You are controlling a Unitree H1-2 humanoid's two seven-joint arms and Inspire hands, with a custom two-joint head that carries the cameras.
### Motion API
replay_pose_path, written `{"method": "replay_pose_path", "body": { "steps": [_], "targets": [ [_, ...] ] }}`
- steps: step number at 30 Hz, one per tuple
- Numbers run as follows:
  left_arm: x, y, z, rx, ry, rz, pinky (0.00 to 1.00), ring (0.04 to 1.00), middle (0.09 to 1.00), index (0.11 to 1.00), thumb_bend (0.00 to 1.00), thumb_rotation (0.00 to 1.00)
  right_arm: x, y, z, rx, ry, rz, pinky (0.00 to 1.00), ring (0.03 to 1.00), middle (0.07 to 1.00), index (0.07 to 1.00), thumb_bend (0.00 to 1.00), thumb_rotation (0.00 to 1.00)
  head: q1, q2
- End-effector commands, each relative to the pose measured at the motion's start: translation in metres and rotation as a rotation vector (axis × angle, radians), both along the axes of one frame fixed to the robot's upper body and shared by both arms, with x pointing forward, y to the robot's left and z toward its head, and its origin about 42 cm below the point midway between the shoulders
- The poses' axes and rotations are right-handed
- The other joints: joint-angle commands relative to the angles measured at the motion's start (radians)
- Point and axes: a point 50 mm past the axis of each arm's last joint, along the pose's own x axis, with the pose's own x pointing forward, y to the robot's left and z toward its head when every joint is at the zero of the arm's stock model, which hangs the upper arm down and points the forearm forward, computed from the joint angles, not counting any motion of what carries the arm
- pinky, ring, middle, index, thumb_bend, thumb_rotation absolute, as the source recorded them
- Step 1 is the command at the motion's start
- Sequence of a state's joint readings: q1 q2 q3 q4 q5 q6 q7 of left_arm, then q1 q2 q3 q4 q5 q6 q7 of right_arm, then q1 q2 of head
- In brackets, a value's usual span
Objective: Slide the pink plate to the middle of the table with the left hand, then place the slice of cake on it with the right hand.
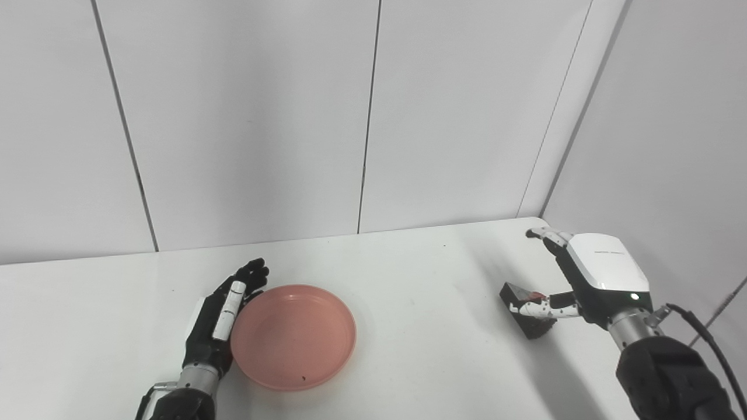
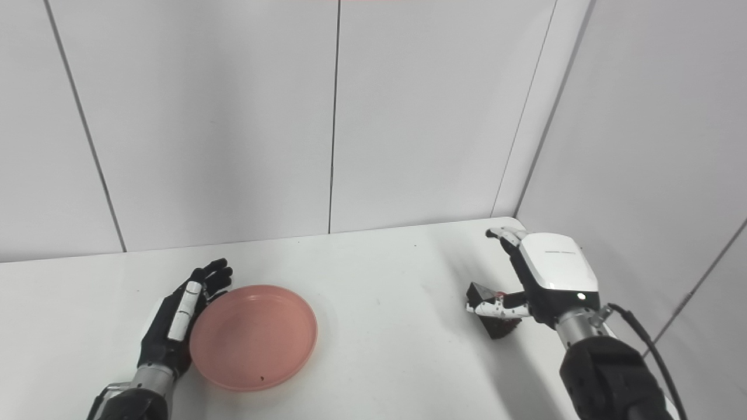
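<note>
— Where did we find the pink plate (image 1: 293, 336)?

— It lay flat on the white bench (image 1: 420, 291), left of the middle, and nothing was on it except a small dark speck near its front rim. Our left hand (image 1: 224, 318) stood on edge against the plate's left rim, fingers stretched out and a little apart, curling round the far-left side. It gripped nothing; the palm was just pressed to the rim.

— And the slice of cake (image 1: 525, 308)?

— Well apart from the plate, near the right side of the bench. It was a dark wedge with something red on top. Our right hand (image 1: 575, 280) was right beside it, on its right. The thumb hung in the air above the wedge, not touching it, while the fingers (image 1: 545, 235) were spread wide and reached past it toward the wall.

— Did we have hold of it?

— No. The hand was wide open near the slice, which sat on the bench.
</note>
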State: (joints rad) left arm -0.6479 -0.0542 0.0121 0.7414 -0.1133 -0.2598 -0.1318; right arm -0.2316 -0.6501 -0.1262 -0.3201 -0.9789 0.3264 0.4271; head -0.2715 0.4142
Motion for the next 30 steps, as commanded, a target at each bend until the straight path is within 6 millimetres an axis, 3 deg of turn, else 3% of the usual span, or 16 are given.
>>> {"method": "replay_pose_path", "body": {
  "steps": [1,6,12,26,30],
  "targets": [
    [-0.007,-0.006,-0.014,-0.002,0.040,-0.011,0.85,0.859,0.822,0.770,0.77,0.86,0.008,-0.013,0.011,-0.023,0.019,-0.058,0.57,0.784,0.826,0.803,1.00,0.47,0.002,0.001],
    [-0.008,-0.007,-0.014,0.002,0.038,-0.015,0.84,0.859,0.820,0.766,0.76,0.86,0.019,-0.028,-0.001,0.015,0.085,-0.095,0.63,0.797,0.836,0.819,1.00,0.49,0.004,0.003],
    [-0.008,-0.007,-0.016,-0.003,0.040,-0.016,0.85,0.863,0.822,0.767,0.74,0.85,0.028,-0.040,-0.014,0.045,0.127,-0.099,0.63,0.800,0.849,0.827,1.00,0.52,0.005,0.005],
    [-0.008,-0.007,-0.016,0.011,0.042,-0.016,0.85,0.865,0.825,0.756,0.72,0.86,0.037,-0.041,-0.029,0.106,0.115,-0.095,0.65,0.824,0.861,0.836,1.00,0.52,0.013,0.015],
    [-0.008,-0.007,-0.017,0.009,0.047,-0.015,0.84,0.864,0.825,0.763,0.72,0.85,0.040,-0.039,-0.039,0.127,0.073,-0.088,0.63,0.790,0.838,0.819,1.00,0.51,0.015,0.017]
  ]
}}
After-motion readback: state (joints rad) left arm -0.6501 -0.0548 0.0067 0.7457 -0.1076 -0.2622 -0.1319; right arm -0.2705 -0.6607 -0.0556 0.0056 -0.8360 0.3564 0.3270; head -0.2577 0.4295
